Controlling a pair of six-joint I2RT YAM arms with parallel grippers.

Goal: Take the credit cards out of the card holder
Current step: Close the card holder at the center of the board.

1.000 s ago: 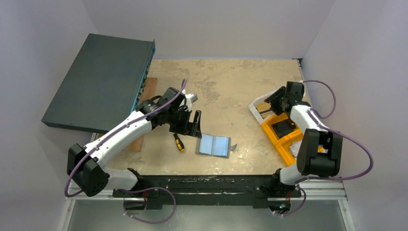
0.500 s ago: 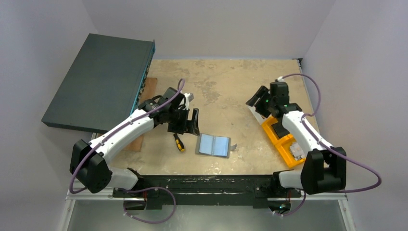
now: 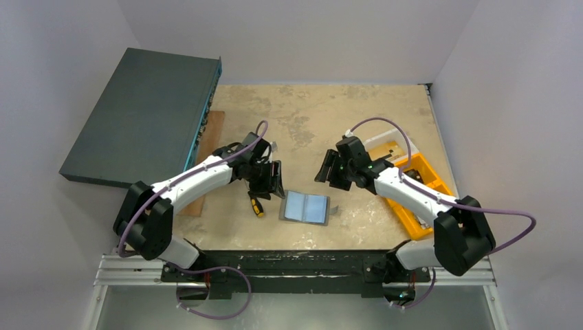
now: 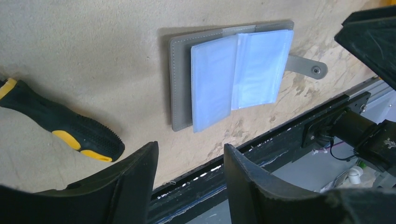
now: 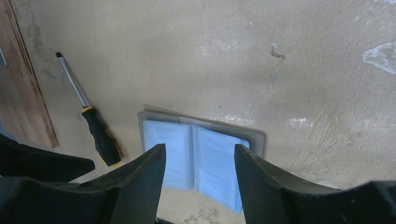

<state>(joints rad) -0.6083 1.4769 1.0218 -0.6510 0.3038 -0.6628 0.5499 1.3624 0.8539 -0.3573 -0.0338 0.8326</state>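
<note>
The card holder [image 3: 306,207] lies open and flat near the table's front edge, grey outside with pale blue sleeves and its tab pointing right. It shows in the left wrist view [image 4: 233,77] and the right wrist view [image 5: 201,156]. No credit card shows outside it. My left gripper [image 3: 276,180] is open and empty, just up-left of the holder. My right gripper [image 3: 328,172] is open and empty, hovering just up-right of the holder; its fingers [image 5: 140,177] frame the blue sleeves from above.
A black-and-yellow screwdriver [image 3: 256,204] lies left of the holder. A large dark flat box [image 3: 141,113] leans at the back left beside a wooden board [image 3: 206,148]. Orange bins [image 3: 412,196] stand at the right. The table's front rail [image 3: 295,261] is close below the holder.
My right arm has swung from the orange bins leftward to a spot just above the holder. My left gripper has drawn in and dropped slightly toward the holder. The holder has not moved.
</note>
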